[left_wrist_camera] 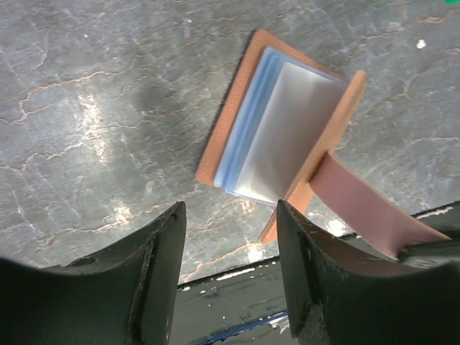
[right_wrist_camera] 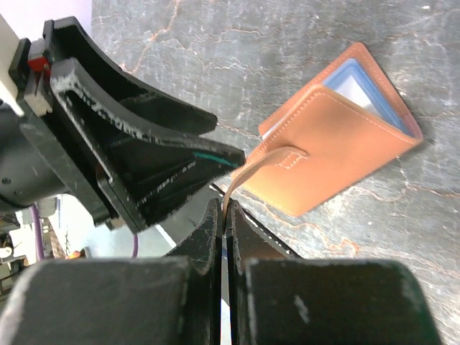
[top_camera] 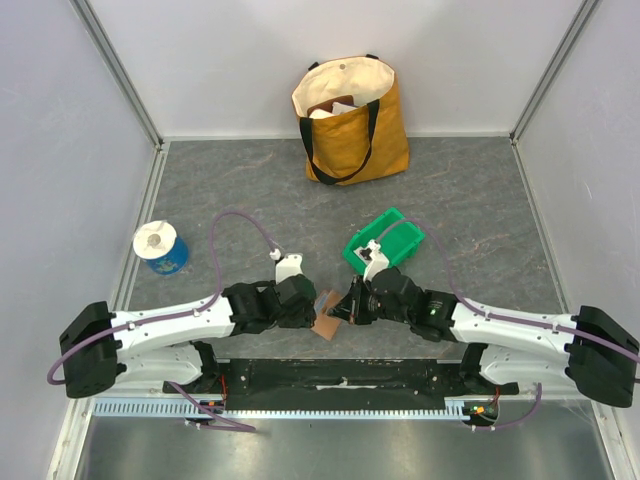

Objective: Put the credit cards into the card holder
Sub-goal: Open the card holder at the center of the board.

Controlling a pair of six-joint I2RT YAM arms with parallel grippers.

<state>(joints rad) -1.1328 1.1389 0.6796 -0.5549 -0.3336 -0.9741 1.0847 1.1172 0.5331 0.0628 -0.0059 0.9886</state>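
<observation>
The terracotta-brown card holder (left_wrist_camera: 248,100) lies partly open on the grey table near its front edge, its light blue-grey leaves (left_wrist_camera: 248,129) showing. A pale whitish face (left_wrist_camera: 291,126) lies between those leaves; I cannot tell whether it is one of the credit cards. My right gripper (right_wrist_camera: 226,215) is shut on the holder's snap tab (right_wrist_camera: 269,159), pulling the strap taut and lifting that flap. My left gripper (left_wrist_camera: 230,266) hangs open just left of the holder, with nothing between its fingers. In the top view both grippers meet at the holder (top_camera: 327,322).
A green plastic bin (top_camera: 385,240) stands just behind the right gripper. A yellow tote bag (top_camera: 350,120) leans against the back wall. A blue and white roll (top_camera: 160,247) sits at the left. The black mounting bar (top_camera: 340,372) runs along the near edge.
</observation>
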